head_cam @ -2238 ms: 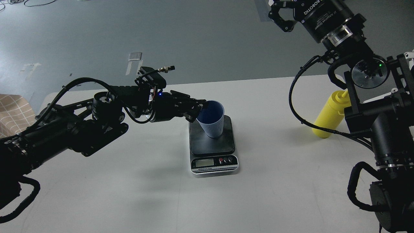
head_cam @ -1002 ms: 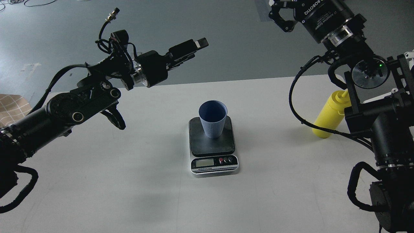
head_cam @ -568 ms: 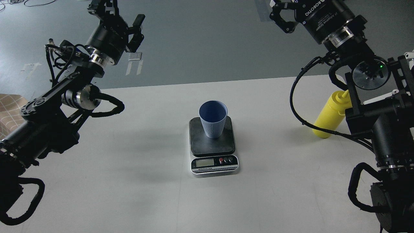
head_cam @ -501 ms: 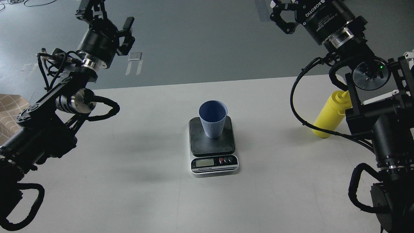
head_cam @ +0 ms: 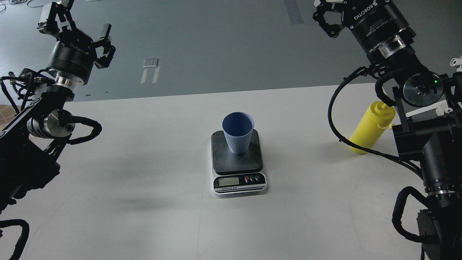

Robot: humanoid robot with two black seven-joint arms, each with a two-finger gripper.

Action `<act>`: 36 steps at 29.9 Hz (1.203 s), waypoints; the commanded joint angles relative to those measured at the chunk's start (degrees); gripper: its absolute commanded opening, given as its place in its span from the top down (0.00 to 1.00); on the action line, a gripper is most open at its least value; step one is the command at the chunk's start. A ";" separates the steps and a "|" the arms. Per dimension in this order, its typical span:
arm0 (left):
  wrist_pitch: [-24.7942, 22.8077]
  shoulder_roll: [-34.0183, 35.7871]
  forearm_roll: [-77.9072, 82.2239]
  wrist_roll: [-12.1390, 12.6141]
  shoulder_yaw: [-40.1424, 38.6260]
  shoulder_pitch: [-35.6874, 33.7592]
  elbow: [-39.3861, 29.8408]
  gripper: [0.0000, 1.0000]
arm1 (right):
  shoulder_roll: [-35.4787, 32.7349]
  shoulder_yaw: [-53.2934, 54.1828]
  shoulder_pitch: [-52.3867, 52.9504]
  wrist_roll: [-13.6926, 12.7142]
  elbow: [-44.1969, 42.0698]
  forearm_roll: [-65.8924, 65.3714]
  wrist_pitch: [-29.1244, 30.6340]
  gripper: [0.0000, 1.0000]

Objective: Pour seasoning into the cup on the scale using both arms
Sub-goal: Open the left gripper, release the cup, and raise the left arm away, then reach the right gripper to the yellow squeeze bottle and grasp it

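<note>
The light blue ribbed cup [head_cam: 238, 132] stands upright on the dark plate of the scale [head_cam: 221, 160], mid-table, with the scale's silver display front facing me. The yellow seasoning bottle [head_cam: 369, 129] stands at the right, partly behind my right arm's cables. My left gripper [head_cam: 77, 20] is open and empty, raised high at the far left, well away from the cup. My right gripper [head_cam: 334, 7] is raised at the top right, above and behind the bottle. Its fingers look spread and hold nothing, and the top edge cuts off their tips.
The white table [head_cam: 144, 162] ends at its far edge, just behind the scale. Grey floor with tape marks [head_cam: 151, 69] lies beyond. My right arm's links and looped cables [head_cam: 426, 144] crowd the table's right side next to the bottle.
My left gripper, which was at the cup's rim, has let go and swung up and away to the far left. The cup stays on the scale. My right arm shifted slightly right.
</note>
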 commanded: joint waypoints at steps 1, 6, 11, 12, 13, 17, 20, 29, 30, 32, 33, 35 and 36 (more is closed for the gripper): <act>0.00 0.03 0.00 -0.01 0.01 0.00 -0.02 0.02 | -2.91 1.33 -2.47 -0.01 1.67 7.00 0.00 0.00; 0.00 0.03 0.00 -0.01 0.01 0.00 -0.02 0.02 | -7.22 1.85 -6.25 -0.01 4.75 11.40 0.00 0.00; 0.00 -0.06 0.00 -0.01 0.01 0.00 -0.02 0.02 | -14.06 4.57 -11.87 -0.10 8.61 16.14 0.00 0.00; 0.00 -0.06 0.00 -0.01 0.01 0.00 -0.02 0.02 | -15.91 5.54 -13.45 -0.01 9.49 17.46 0.00 0.00; 0.00 -0.06 0.00 -0.01 0.01 0.00 -0.02 0.02 | -15.93 5.55 -13.47 -0.01 9.50 17.47 0.00 0.00; 0.00 -0.15 0.00 -0.01 0.01 0.09 -0.02 0.02 | -19.35 10.37 -22.05 -0.10 13.53 21.51 0.00 0.00; 0.09 -0.15 0.00 -0.01 0.01 0.09 -0.02 0.02 | -19.36 13.01 -28.48 -0.10 16.44 21.87 0.00 0.00; 0.09 -0.32 0.00 -0.01 0.01 0.09 -0.02 0.02 | -17.96 15.92 -47.20 0.08 21.72 27.75 0.00 0.00; 0.09 -0.32 0.00 -0.01 0.01 0.09 -0.02 0.02 | -16.73 16.01 -48.96 0.08 21.80 28.28 0.00 0.00; 0.09 -0.32 0.00 -0.01 0.10 0.09 -0.02 0.02 | -15.58 16.18 -50.99 0.08 21.80 28.55 0.00 0.00; 0.09 -0.32 -0.09 -0.01 0.01 0.09 -0.02 0.02 | -14.53 16.53 -52.82 0.08 21.80 28.72 0.00 0.00; 0.00 -0.24 0.00 -0.01 0.01 0.09 -0.02 0.02 | -13.39 16.62 -54.59 0.08 21.63 28.72 0.00 0.00; 0.00 -0.24 0.00 -0.01 0.10 0.09 -0.02 0.02 | -13.12 16.62 -55.12 0.08 21.63 28.72 0.00 0.00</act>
